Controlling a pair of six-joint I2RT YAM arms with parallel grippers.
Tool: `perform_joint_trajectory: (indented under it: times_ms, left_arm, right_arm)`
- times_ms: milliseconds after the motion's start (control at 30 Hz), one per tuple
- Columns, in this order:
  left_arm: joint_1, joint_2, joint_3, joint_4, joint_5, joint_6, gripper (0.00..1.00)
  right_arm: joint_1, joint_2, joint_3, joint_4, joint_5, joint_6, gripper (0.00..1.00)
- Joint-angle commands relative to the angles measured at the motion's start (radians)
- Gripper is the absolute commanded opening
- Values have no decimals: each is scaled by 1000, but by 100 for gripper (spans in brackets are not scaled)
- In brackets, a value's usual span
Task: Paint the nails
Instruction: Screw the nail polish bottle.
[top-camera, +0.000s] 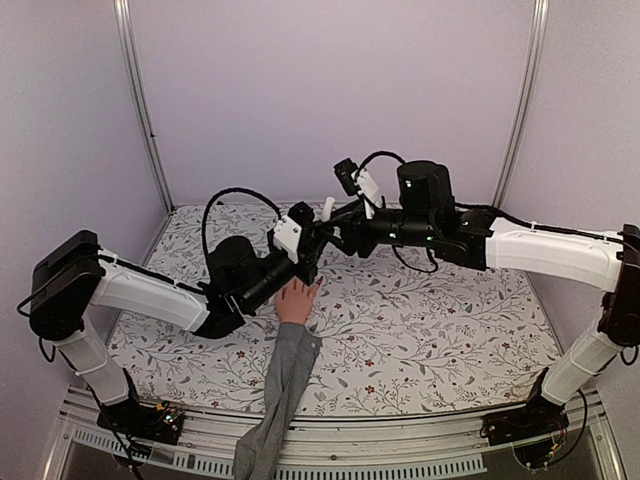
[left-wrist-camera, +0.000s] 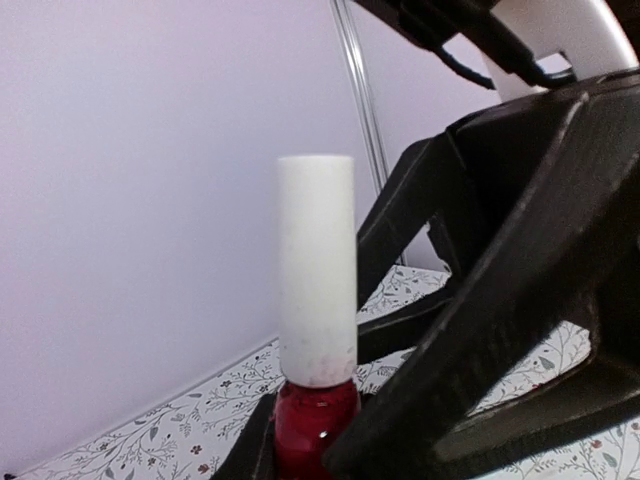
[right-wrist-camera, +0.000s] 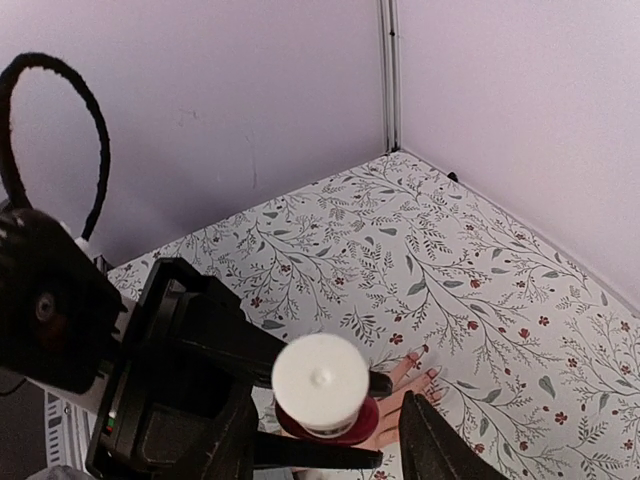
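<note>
My left gripper is shut on a small red polish bottle with a tall white cap and holds it upright above the table. In the right wrist view the cap stands between my right gripper's open fingers, with a gap on each side. The peach mannequin hand lies flat below, on a grey sleeve. Its fingertips and tiny nails show just past the bottle in the right wrist view; the rest of the hand is hidden there.
The floral-patterned table is walled by pale lilac panels with metal corner posts. The sleeve runs off the table's near edge. Both arms meet over the table's middle, above the hand.
</note>
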Motion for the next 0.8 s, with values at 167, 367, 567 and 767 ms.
perform_joint_trajectory:
  times_ms: [167,367,567,767]
  left_arm:
    - [69,-138,-77,45,428,-109,0]
    - [134,-169,-66,-11,831,-170,0]
    - [143,-134,27,-164,1083,-167,0]
    - [143,-80,78,-157,1196,-214,0]
  right_arm:
    - [-21,-130,-94,16,-134,-158,68]
    - [-28,-202,-126,-6,-358,-291,67]
    - [-28,-239,-134,-9,-510,-373,61]
    - [-28,-194,-64,-112,-581,-419,52]
